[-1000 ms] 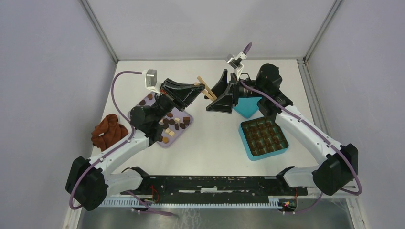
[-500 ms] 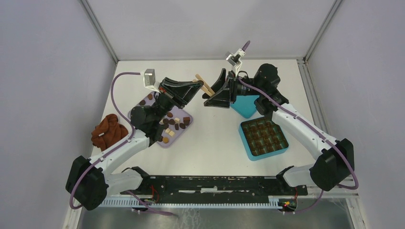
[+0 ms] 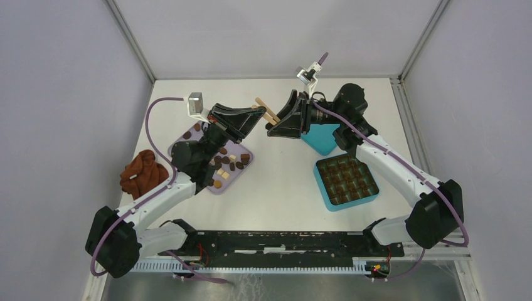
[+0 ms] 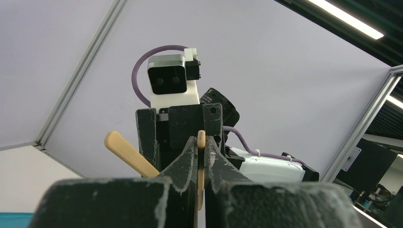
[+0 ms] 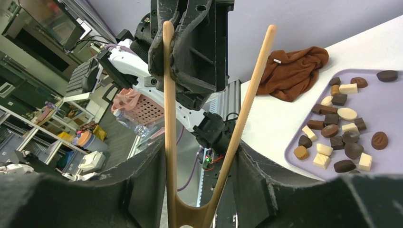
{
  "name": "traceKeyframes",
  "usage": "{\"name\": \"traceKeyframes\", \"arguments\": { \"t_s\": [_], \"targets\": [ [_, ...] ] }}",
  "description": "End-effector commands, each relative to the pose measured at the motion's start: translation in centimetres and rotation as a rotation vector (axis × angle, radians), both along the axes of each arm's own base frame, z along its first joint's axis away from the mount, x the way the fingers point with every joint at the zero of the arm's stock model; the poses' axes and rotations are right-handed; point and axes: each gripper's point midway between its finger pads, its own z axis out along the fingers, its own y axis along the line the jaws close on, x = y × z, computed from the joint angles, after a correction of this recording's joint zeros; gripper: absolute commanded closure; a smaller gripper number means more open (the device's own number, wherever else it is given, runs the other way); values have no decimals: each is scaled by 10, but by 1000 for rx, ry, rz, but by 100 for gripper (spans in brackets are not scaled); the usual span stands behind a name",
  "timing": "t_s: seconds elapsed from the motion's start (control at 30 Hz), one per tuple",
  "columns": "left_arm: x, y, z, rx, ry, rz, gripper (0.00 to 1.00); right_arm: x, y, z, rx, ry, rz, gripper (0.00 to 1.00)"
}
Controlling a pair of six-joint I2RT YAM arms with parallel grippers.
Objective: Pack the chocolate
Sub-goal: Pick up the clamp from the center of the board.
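Currently both arms sit raised just right of the tray (image 5: 375, 102), sharing the tongs (image 3: 266, 113) (image 5: 168, 95); left gripper (image 3: 257, 119) (image 4: 201, 147) clamped on one tong leg, fingers together on the wood; right gripper (image 3: 271, 130) (image 5: 199, 156) partway apart, straddling both legs near the hinge end; can't tell whether its pads actually press on the wood; chocolate (image 3: 229, 162) (image 5: 340, 130) loose on the tray, mixed dark, mid-brown and cream pieces, none in either gripper; box (image 3: 322, 188) well right of the tray, brown grid of cells inside, can't tell whether they're filled; teal piece (image 3: 321, 143) right of the tray, partly under the right arm; cloth (image 3: 143, 172) (image 5: 294, 71) just left of the tray.
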Motion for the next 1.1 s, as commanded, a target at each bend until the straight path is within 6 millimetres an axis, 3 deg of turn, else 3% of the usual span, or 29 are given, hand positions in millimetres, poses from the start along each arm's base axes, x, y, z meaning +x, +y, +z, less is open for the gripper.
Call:
{"name": "traceKeyframes", "arguments": {
  "t_s": [0.0,0.1,0.43,0.7,0.8,0.83,1.0,1.07],
  "targets": [
    [0,3,2,-15,0,8,98,-4,0,19,55,-50,9,44],
    [0,3,1,-13,3,7,98,-3,1,18,55,-43,8,37],
    [2,2,0,-14,13,9,98,4,3,16,45,-57,-15,38],
    [4,-1,-4,-4,29,9,98,8,5,17,35,-81,-21,47],
    [6,0,-5,0,38,17,96,7,4,17,36,-86,-19,57],
    [7,0,-5,3,44,20,93,7,4,17,35,-86,-20,60],
    [11,3,-6,17,79,53,48,6,3,14,30,-78,-18,69],
    [12,8,-6,30,88,86,41,5,1,13,28,-77,-20,69]
  ]
}}
